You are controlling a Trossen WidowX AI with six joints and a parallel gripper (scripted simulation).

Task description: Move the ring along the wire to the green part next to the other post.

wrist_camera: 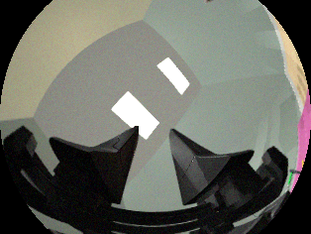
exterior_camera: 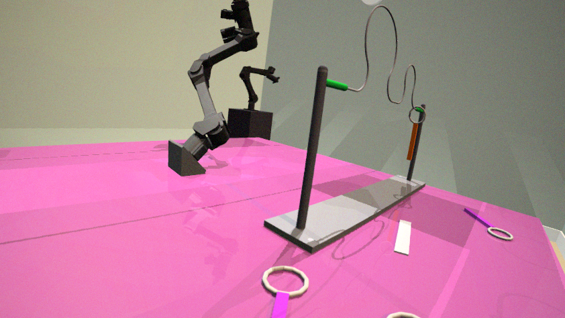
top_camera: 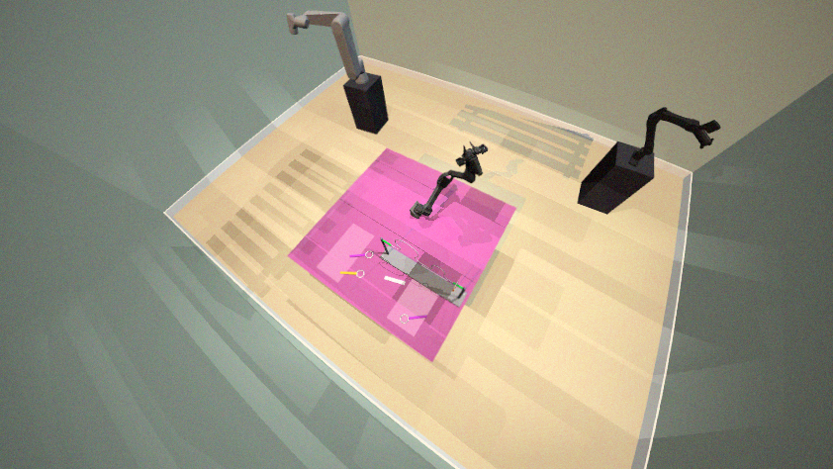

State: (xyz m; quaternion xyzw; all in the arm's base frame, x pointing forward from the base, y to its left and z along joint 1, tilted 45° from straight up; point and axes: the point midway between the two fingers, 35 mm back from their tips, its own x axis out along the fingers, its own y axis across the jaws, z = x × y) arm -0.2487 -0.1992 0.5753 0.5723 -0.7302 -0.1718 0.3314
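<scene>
A light ring hangs around the green wire part beside the far post in the exterior view. Its orange handle points down close to that post. The thin grey wire runs in tall bends to the other green part at the near post. Both posts stand on a grey base plate. My gripper is partly open, with nothing between its fingers. It is raised high above the arm's base, well away from the ring, and its fingertips are cut off in the exterior view.
Loose rings with purple handles and one with a yellow handle lie on the pink table top. A white strip lies beside the base plate. Two other arms stand on dark blocks beyond the table.
</scene>
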